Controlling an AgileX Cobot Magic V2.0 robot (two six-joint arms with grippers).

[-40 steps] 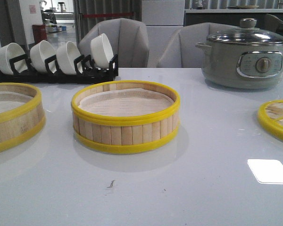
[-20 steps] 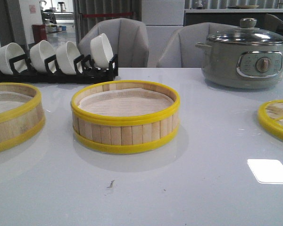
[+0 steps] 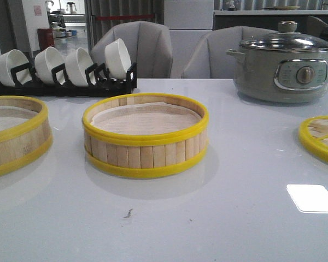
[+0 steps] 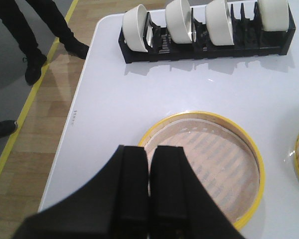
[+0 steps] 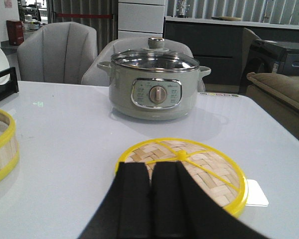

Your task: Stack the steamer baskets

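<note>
One steamer basket (image 3: 145, 136) with pale slats, yellow rims and a white liner stands in the middle of the table. A second matching basket (image 3: 13, 134) stands at the left edge of the front view; it also shows in the left wrist view (image 4: 209, 162). My left gripper (image 4: 149, 154) is shut and empty, above the left rim of that left basket. My right gripper (image 5: 150, 172) is shut and empty, above a flat woven bamboo lid (image 5: 189, 167) with a yellow rim. Neither gripper shows in the front view.
A black rack (image 3: 65, 84) with several white bowls stands at the back left. A grey-green electric pot (image 3: 284, 63) with a glass lid stands at the back right. The woven lid (image 3: 322, 136) lies at the right edge. The table's left edge (image 4: 72, 124) borders wooden floor.
</note>
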